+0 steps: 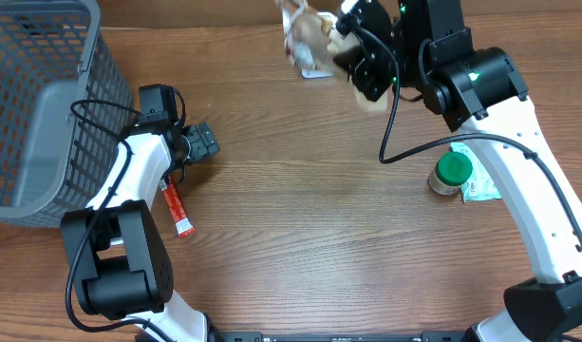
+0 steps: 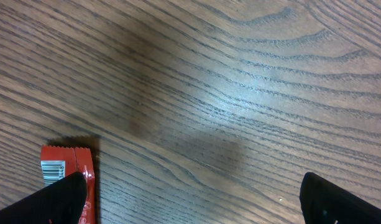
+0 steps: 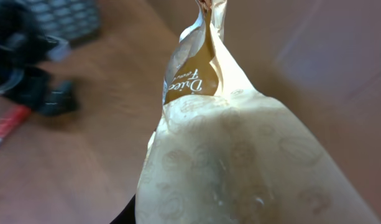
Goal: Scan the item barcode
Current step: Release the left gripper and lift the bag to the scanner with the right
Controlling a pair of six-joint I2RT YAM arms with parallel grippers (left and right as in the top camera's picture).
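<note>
My right gripper [image 1: 352,55] is shut on a cream and tan snack pouch [image 1: 308,36], held above the table's far edge. In the right wrist view the pouch [image 3: 240,155] fills the lower middle and right of the frame and hides the jaws; white lettering shows near its top and no barcode shows on this face. My left gripper [image 1: 203,142] hovers open over the wood at the left, holding nothing. A red wrapped bar [image 1: 178,209] lies next to it. In the left wrist view the bar [image 2: 66,168] shows a printed barcode [image 2: 52,169] at its end, just by the left fingertip [image 2: 59,199].
A grey wire basket [image 1: 44,104] stands at the far left. At the right, a green-lidded jar [image 1: 453,171] rests beside a flat white and green packet [image 1: 482,190], close under the right arm.
</note>
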